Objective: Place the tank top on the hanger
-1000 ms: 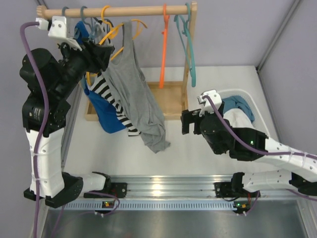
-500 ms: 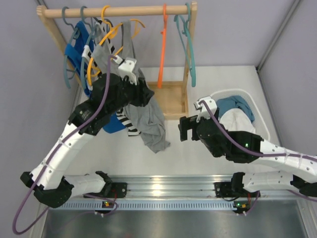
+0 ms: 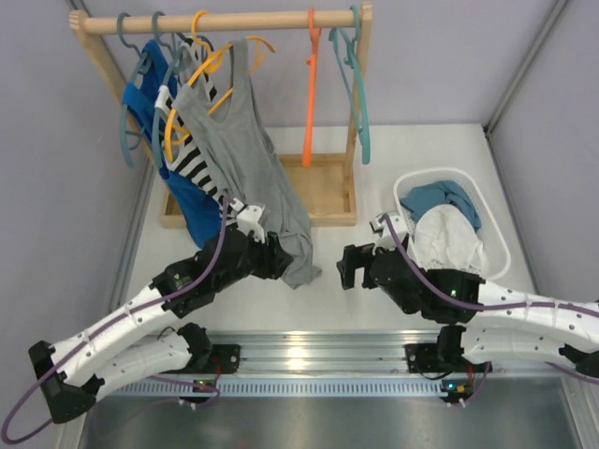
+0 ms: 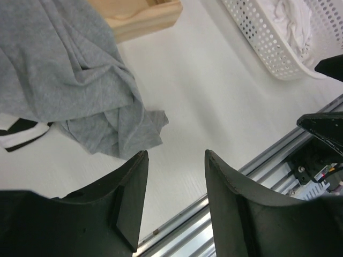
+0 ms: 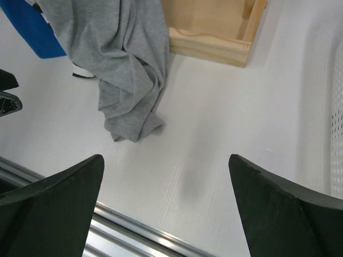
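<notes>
Lowered from rail height since the earlier frames, left gripper (image 3: pixel 277 258) hovers well above the table (image 3: pixel 320 301), just beside the bunched hem of the tank top (image 3: pixel 245 154). Its fingers (image 4: pixel 128 198) are moderately apart, with nothing between them. Right gripper (image 3: pixel 350 267), spread wide and empty, hovers near the basket (image 3: pixel 400 190). Tank top hangs from the hanger (image 3: pixel 198 21) on the wooden rail (image 3: pixel 271 19), with its lower end pooled on the table.

Table (image 3: pixel 426 154): basket (image 3: pixel 494 234), rack base (image 3: pixel 323 192), tank top (image 3: pixel 245 150)
</notes>
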You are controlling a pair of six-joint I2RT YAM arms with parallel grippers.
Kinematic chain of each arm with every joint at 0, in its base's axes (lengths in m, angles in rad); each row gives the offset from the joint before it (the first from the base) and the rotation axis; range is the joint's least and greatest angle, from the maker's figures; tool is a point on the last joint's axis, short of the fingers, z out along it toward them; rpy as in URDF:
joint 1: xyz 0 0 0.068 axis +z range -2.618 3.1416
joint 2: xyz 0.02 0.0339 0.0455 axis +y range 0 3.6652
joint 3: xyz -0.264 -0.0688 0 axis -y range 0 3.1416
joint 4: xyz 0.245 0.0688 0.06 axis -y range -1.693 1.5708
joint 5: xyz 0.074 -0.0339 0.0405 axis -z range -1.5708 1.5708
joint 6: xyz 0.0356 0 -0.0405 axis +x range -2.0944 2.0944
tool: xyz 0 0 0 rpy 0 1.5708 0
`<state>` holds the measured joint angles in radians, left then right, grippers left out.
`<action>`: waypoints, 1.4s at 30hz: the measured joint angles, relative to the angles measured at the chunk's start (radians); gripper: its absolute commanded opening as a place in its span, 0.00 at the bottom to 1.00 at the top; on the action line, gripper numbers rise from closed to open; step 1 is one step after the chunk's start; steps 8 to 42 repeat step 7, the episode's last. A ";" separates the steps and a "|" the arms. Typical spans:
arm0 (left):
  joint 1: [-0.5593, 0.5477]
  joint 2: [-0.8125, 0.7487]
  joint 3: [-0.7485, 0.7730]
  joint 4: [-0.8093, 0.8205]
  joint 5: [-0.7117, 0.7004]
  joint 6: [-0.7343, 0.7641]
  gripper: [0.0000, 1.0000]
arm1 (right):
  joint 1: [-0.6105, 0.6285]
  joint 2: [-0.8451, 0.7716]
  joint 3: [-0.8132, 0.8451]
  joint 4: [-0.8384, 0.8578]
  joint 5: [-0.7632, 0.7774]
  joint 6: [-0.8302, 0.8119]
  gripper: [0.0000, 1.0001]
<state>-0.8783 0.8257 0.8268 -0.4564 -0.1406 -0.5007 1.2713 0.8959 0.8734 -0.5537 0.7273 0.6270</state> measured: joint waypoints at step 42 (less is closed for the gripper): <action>-0.041 -0.034 -0.058 0.008 -0.015 -0.053 0.52 | 0.000 -0.007 -0.064 0.009 -0.011 0.070 1.00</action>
